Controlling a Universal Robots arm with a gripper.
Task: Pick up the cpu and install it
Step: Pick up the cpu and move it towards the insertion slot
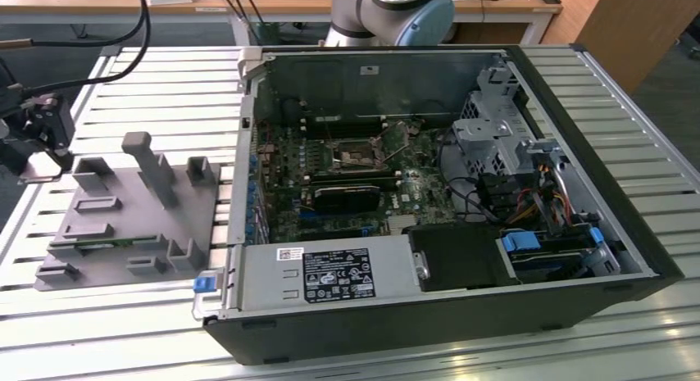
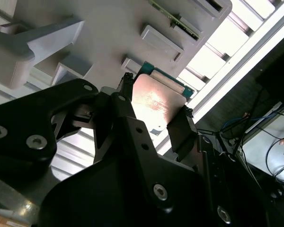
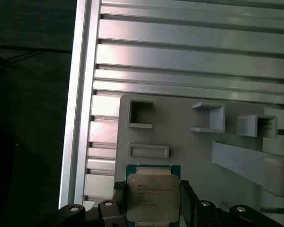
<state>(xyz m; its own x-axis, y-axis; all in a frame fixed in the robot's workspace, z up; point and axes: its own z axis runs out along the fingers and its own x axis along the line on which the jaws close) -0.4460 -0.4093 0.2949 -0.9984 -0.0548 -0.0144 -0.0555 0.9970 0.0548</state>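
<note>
The cpu [image 3: 152, 198] is a flat square chip with a silvery top and a green edge, and it sits between my two black fingers [image 3: 119, 198]. In the second wrist view the cpu [image 2: 156, 101] reflects light, with a finger against each of two opposite edges. The gripper [image 2: 154, 106] is shut on it just above the grey tray [image 3: 189, 151], near the tray's corner. In the exterior view the gripper [image 1: 42, 151] hangs at the far left, over the tray's [image 1: 120, 233] outer edge. The square motherboard socket [image 1: 356, 156] lies inside the open computer case [image 1: 438, 307].
The tray carries upright grey posts [image 1: 147, 164] and several rectangular pockets [image 3: 148, 150]. The slatted aluminium table [image 1: 612, 348] supports the tray and the case. Cables [image 1: 131, 37] hang at the back left. The arm's base [image 1: 394, 12] stands behind the case.
</note>
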